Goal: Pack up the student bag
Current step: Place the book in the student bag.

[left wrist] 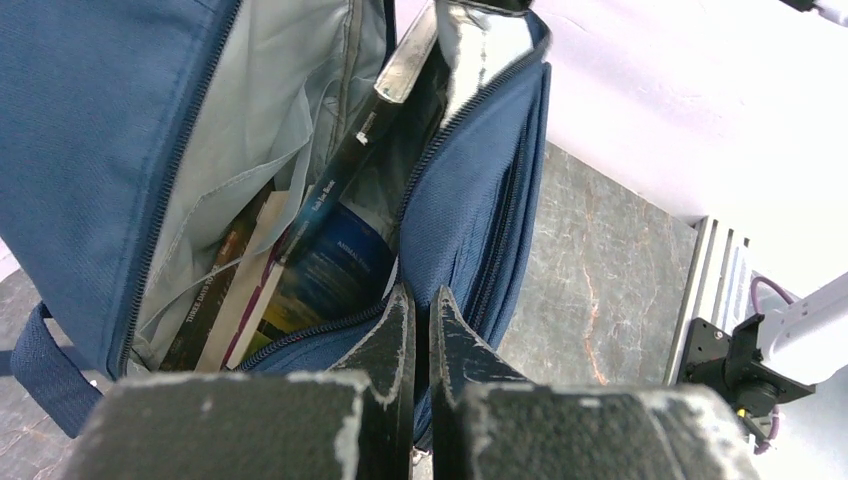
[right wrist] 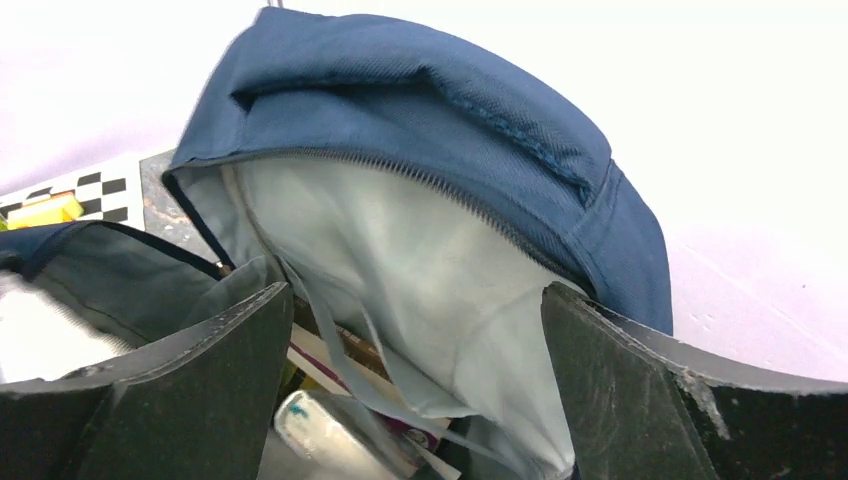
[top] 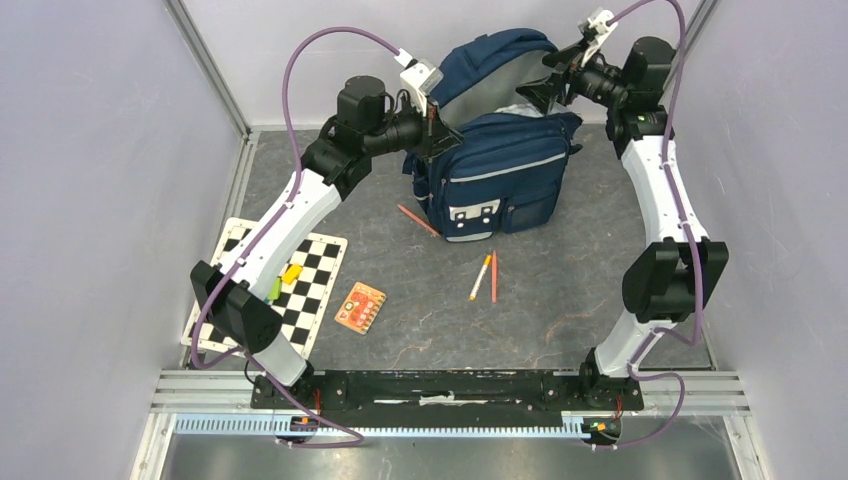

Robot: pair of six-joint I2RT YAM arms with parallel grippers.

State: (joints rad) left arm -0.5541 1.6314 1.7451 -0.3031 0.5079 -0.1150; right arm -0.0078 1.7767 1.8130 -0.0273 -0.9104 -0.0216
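Note:
The navy student bag [top: 505, 170] stands upright at the back middle of the table, its main compartment unzipped and the top flap [right wrist: 420, 110] thrown back. My left gripper [left wrist: 422, 320] is at the near left rim, shut on the zippered front edge [left wrist: 300, 340]. Several books [left wrist: 325, 255] stand inside against the pale grey lining [left wrist: 270, 110]. Over the bag's right side my right gripper [right wrist: 420, 390] is open wide, with only loose lining [right wrist: 450, 300] hanging between its fingers [right wrist: 200, 380]. A silvery flat item [right wrist: 330, 430] lies in the bag below it.
On the table in front of the bag lie a red pencil [top: 418, 220], an orange-white marker [top: 481, 277] and another red pencil [top: 494, 276]. An orange card [top: 360, 306] sits left of them. A checkered mat [top: 310, 300] holds a yellow block [top: 291, 273] and a green one [top: 274, 290].

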